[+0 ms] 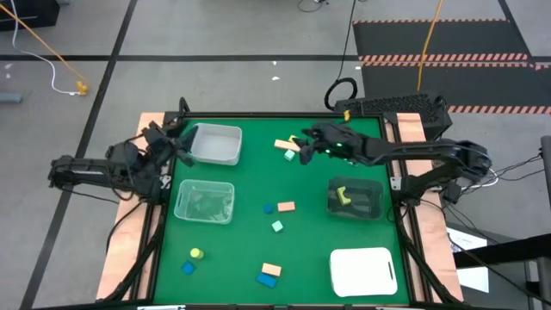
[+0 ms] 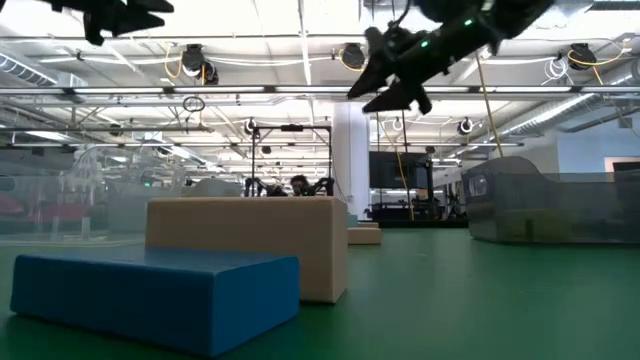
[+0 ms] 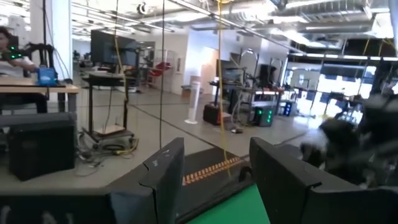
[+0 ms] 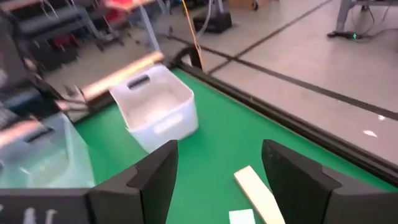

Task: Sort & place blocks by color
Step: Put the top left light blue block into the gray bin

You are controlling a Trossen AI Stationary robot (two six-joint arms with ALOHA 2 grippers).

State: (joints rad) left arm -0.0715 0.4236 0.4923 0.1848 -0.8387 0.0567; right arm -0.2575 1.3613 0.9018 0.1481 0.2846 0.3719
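Small blocks lie scattered on the green table (image 1: pixel 250 250). A tan bar (image 1: pixel 284 144) and a mint block (image 1: pixel 290 156) sit near the far edge. A blue (image 1: pixel 269 208), tan (image 1: pixel 286 207) and mint block (image 1: pixel 277 226) lie mid-table. A yellow (image 1: pixel 196 253), blue (image 1: pixel 188 268), tan (image 1: pixel 271 269) and blue block (image 1: pixel 268 280) lie near the front. My right gripper (image 1: pixel 303 146) hovers open above the table beside the tan bar (image 4: pixel 255 190) and the mint block (image 4: pixel 241 216). My left gripper (image 1: pixel 176 142) waits open at the table's left edge, raised.
A whitish bin (image 1: pixel 215 144) and a clear bin (image 1: pixel 205 202) stand on the left side. A dark-looking bin (image 1: pixel 355 198) on the right holds a yellow piece (image 1: pixel 343 196). A flat white tray (image 1: pixel 363 271) lies at the near right. Free green surface lies between them.
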